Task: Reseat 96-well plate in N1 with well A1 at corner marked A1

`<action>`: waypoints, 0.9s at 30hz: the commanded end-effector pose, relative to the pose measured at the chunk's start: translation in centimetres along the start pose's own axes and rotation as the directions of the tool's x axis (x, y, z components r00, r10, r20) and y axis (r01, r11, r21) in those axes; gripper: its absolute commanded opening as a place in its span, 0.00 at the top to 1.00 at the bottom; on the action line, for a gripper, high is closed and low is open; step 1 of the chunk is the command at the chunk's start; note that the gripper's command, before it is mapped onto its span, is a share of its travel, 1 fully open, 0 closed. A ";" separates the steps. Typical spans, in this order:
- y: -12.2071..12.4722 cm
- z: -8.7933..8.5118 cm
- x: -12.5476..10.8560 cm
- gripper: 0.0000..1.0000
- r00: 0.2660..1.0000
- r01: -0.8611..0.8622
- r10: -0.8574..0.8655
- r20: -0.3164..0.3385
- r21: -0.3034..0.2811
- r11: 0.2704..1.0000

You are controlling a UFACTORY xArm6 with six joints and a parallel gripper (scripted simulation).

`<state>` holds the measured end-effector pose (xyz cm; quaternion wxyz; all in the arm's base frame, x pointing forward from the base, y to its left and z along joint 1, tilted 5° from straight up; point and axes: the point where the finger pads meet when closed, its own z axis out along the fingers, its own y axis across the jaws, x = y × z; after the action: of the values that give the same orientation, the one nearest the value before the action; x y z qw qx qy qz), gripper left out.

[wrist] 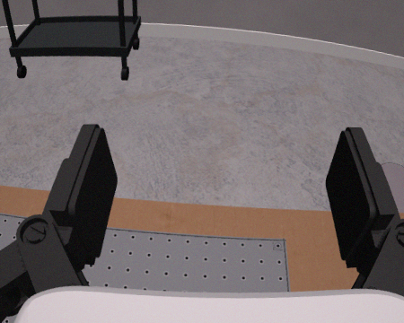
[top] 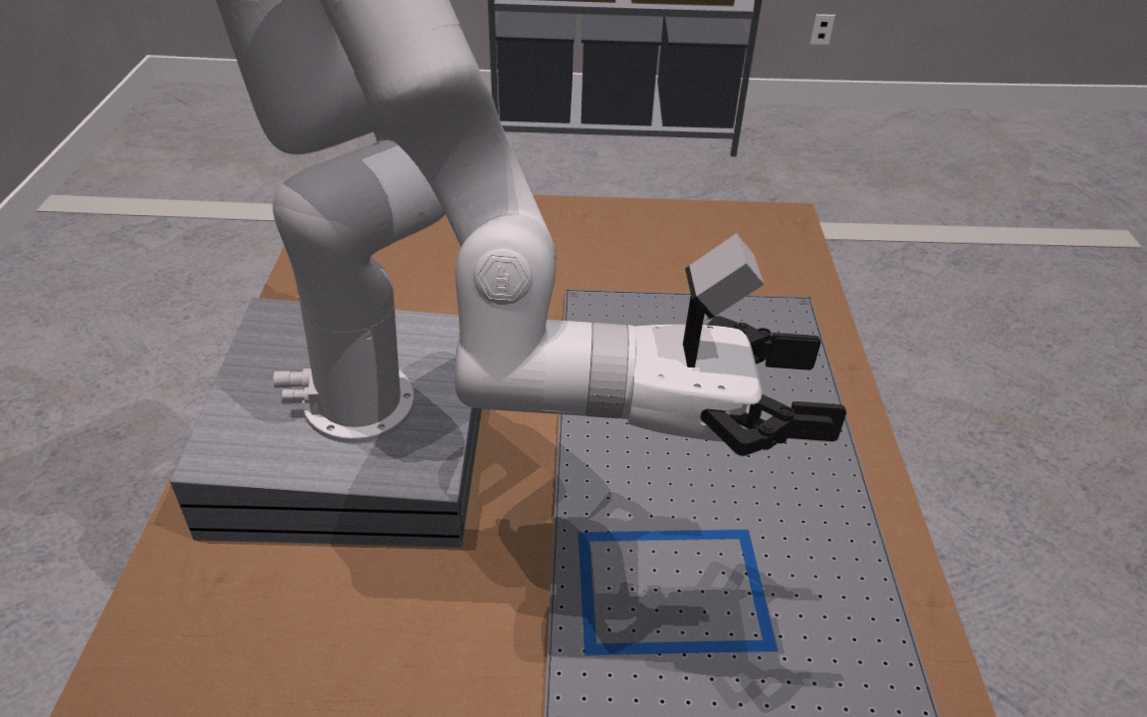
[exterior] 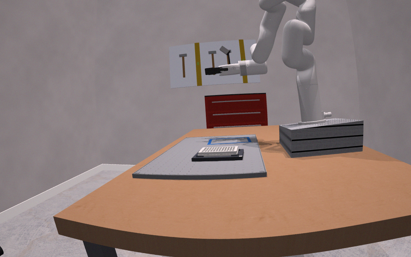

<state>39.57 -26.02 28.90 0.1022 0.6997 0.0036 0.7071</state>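
The white 96-well plate [exterior: 218, 149] sits flat in the black plate nest N1 [exterior: 218, 156] on the grey perforated deck [exterior: 200, 161]. I cannot make out its cut corner. In the top view my forearm hides the plate and nest. The blue taped outline B1 [top: 675, 593] lies empty on the deck; it also shows beyond the nest in the exterior view [exterior: 229, 140]. My gripper [top: 813, 384] [exterior: 211, 70] is open and empty, held level high above the deck. In the wrist view its fingers stand wide apart, pointing past the deck's end and the table edge at the floor.
The grey base block [top: 328, 463] under my arm stands beside the deck on the wooden table. A red drawer cabinet [exterior: 236, 110] stands behind the table. A black cart [wrist: 71, 13] is on the floor far off. A shelf unit [top: 622, 62] stands by the wall.
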 end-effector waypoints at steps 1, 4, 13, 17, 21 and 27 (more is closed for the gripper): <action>0.1 0.0 0.2 0.00 1.000 0.002 -0.002 -0.003 0.000 1.000; 0.1 0.0 0.2 0.00 1.000 0.002 -0.002 -0.003 0.000 1.000; 0.1 0.0 0.2 0.00 1.000 0.002 -0.002 -0.003 0.000 1.000; 0.1 0.0 0.2 0.00 1.000 0.002 -0.002 -0.003 0.000 1.000; -1.8 0.6 -0.5 0.00 0.998 -0.057 0.054 0.034 0.073 0.996; -4.1 1.0 -1.4 0.00 0.991 -0.118 0.107 0.082 0.140 0.983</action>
<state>40.57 -23.67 27.57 0.0369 0.7223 0.0085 0.6906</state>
